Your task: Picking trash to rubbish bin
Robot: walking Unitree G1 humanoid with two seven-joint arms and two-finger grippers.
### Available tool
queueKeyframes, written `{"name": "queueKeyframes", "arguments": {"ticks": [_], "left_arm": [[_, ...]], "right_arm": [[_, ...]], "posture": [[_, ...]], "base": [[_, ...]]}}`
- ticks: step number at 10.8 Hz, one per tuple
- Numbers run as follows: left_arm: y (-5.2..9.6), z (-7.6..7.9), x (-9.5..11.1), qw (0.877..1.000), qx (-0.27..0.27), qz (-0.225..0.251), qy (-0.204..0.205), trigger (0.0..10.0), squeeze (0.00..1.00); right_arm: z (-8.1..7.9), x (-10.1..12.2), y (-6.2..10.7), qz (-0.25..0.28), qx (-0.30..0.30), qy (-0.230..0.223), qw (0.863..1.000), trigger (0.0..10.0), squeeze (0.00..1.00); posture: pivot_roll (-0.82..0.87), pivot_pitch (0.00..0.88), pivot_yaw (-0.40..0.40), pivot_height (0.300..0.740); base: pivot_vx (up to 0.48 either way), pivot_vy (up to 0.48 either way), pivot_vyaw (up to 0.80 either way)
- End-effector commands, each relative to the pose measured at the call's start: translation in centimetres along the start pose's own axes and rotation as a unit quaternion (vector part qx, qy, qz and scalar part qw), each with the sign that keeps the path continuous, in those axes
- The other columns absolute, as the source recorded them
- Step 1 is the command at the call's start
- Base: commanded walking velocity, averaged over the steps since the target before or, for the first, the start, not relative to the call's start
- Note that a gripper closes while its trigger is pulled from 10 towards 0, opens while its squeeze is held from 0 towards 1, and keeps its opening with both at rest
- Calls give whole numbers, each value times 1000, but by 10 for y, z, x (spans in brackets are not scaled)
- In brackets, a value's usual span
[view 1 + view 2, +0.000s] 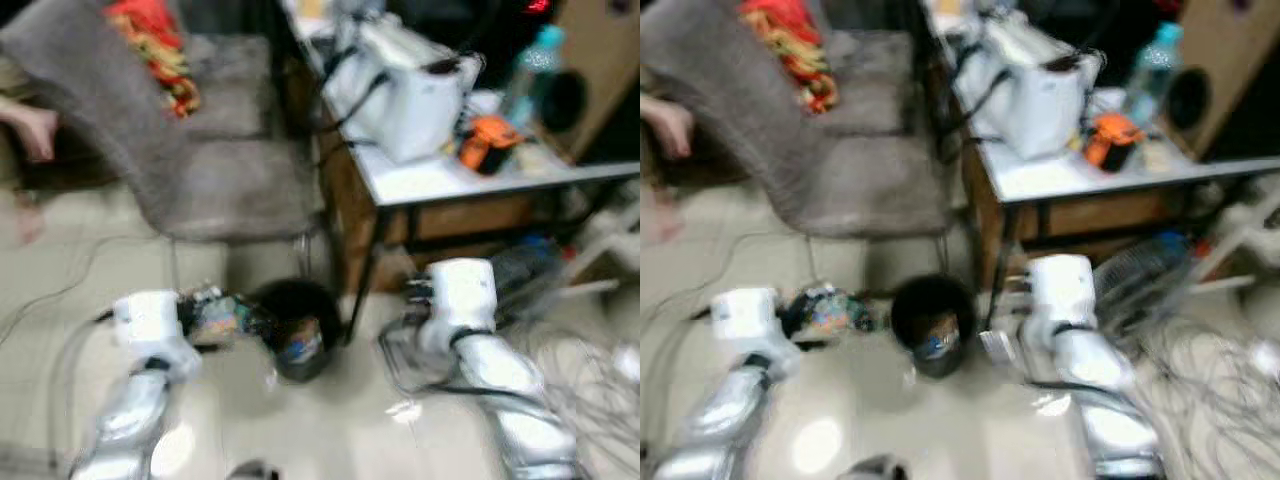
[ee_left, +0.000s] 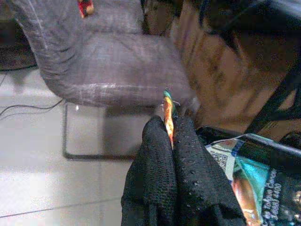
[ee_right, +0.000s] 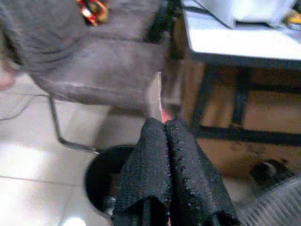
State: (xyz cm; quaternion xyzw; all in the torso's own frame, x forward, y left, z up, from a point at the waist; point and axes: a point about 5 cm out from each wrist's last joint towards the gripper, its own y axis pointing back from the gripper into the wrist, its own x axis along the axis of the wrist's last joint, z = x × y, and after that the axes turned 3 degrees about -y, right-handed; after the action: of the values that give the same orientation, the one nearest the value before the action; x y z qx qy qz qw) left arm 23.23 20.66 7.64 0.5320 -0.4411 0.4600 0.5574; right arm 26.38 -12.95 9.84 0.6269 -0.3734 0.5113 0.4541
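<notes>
Left gripper (image 2: 170, 141): jaws pressed together on thin edge of colourful snack wrapper (image 2: 168, 115); rest of crumpled wrapper hangs beside fingers, just short of black rubbish bin (image 1: 296, 325).

Right gripper (image 3: 164, 129): jaws clamped on thin pale scrap (image 3: 160, 101) with reddish edge, sticking up between fingertips; bin sits below and ahead of jaws, some trash inside.

Beyond both grippers: grey chair (image 1: 215, 175), table (image 1: 440, 180) with white bag (image 1: 405, 90). Person's hand (image 1: 35, 130) near chair back.
</notes>
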Motion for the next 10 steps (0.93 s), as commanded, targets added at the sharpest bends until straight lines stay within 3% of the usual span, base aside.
{"name": "queueKeyframes", "arguments": {"ticks": [1,3,5,9,10], "left_arm": [[-2,9,3,1000,-14,8,6,10000,0],[-2,8,2,1000,-14,6,5,10000,0],[-1,7,0,1000,-12,3,4,10000,0],[0,5,-4,1000,-10,-6,2,10000,0],[-1,5,-5,1000,-9,-9,0,10000,0]], "right_arm": [[12,-1,6,-3,-20,5,1000,10000,0],[11,-4,5,-14,-12,1,1000,10000,0],[14,-18,3,-58,-19,-37,997,10000,0],[12,-24,5,-77,-7,-31,997,10000,0],[9,-38,2,-127,8,-51,991,10000,0]], "posture": [[-76,116,-17,740],[-77,117,-17,740],[-76,116,-17,740],[-73,114,-14,740],[-75,112,-11,740]], "base": [[386,0,0],[381,0,0],[369,0,0],[363,0,0],[345,0,0]]}}
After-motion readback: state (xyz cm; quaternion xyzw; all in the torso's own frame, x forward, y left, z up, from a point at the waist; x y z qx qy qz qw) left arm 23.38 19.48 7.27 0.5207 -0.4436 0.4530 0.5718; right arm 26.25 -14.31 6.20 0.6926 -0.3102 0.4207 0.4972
